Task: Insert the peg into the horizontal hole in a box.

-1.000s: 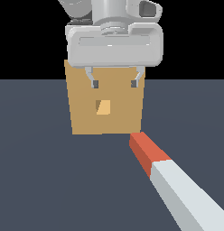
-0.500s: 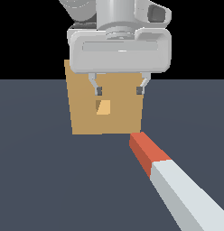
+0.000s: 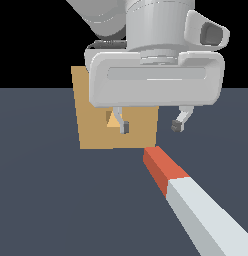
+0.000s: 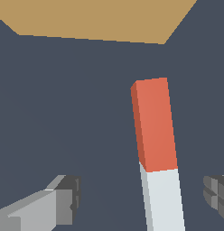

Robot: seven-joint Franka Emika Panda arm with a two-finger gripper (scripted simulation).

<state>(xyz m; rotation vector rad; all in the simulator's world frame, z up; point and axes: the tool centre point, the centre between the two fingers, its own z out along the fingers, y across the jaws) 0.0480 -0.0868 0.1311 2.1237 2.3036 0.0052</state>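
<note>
Hovering above the dark floor, gripper (image 3: 150,126) w/ jaws spread wide, holding nothing. Peg (image 3: 196,200) lies flat on floor (image 3: 46,200), red end (image 4: 154,124) twd the tan box (image 3: 93,130), just short of it, not touching. Hole (image 3: 113,120) partly hidden behind one fingertip (image 3: 124,127). In wrist view peg sits btw the fingers, no contact.

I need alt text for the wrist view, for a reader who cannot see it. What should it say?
A long peg, red-orange at one end and pale grey beyond, lies on a dark floor between the two fingers of an open pincer, untouched. Beyond the red end, apart from it, is the tan box.
</note>
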